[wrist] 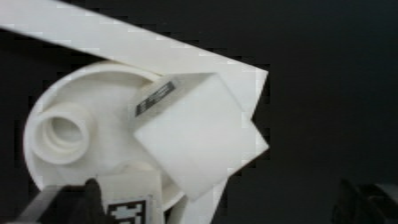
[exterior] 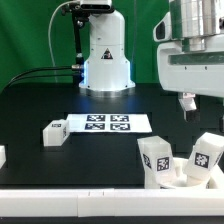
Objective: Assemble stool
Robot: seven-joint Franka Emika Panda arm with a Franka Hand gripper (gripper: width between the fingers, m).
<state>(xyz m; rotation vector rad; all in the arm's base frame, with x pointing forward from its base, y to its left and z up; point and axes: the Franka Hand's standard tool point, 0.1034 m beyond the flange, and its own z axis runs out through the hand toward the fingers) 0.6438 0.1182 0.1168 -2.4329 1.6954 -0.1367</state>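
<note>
One claw [exterior: 186,104], jaws spread wide and holding nothing, hangs above the stool's round seat [exterior: 186,180], where a tagged leg [exterior: 153,158] and a second leg [exterior: 205,155] stand. A loose leg [exterior: 54,132] lies on the tabletop [exterior: 40,100], well apart from the claw, beside the marker board [exterior: 108,123].
</note>
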